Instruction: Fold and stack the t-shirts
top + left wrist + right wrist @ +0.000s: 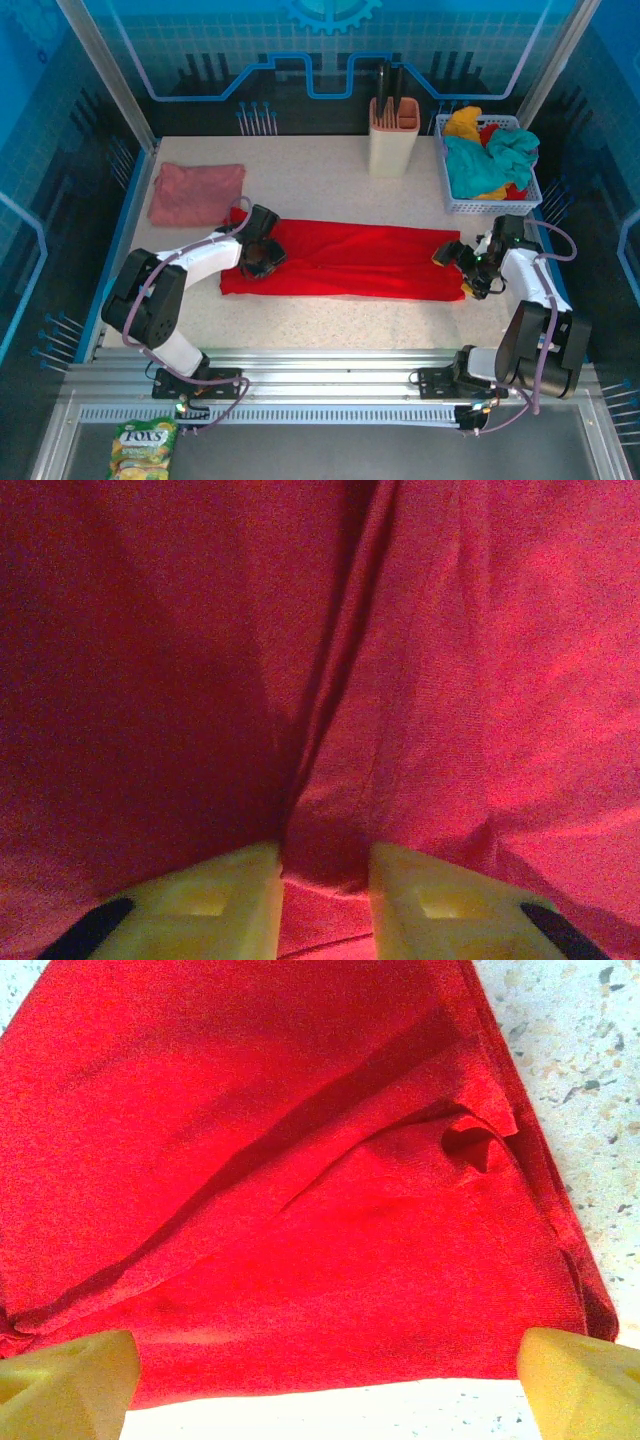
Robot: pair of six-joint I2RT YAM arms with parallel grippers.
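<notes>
Across the middle of the table, in the overhead view, we see the red t-shirt lying as one long folded band that runs from left to right. The pink t-shirt lies folded near the far left corner, just apart from the red one. The left gripper sits on the band's left end and the right gripper sits at its right end. At the far right stands a white basket heaped with teal, yellow and red cloth. Beside it is a beige holder.

From the left wrist we look straight onto the red t-shirt. The left gripper has its yellow fingers drawn close together with a ridge of the cloth pinched between them — a dark crease climbs away from that spot.

From the right wrist, the red t-shirt shows its layered end with a small pucker near one corner, and the speckled table is beside it. The right gripper has its fingers spread wide — one at each lower corner, with the cloth's near edge between them and not gripped.
</notes>
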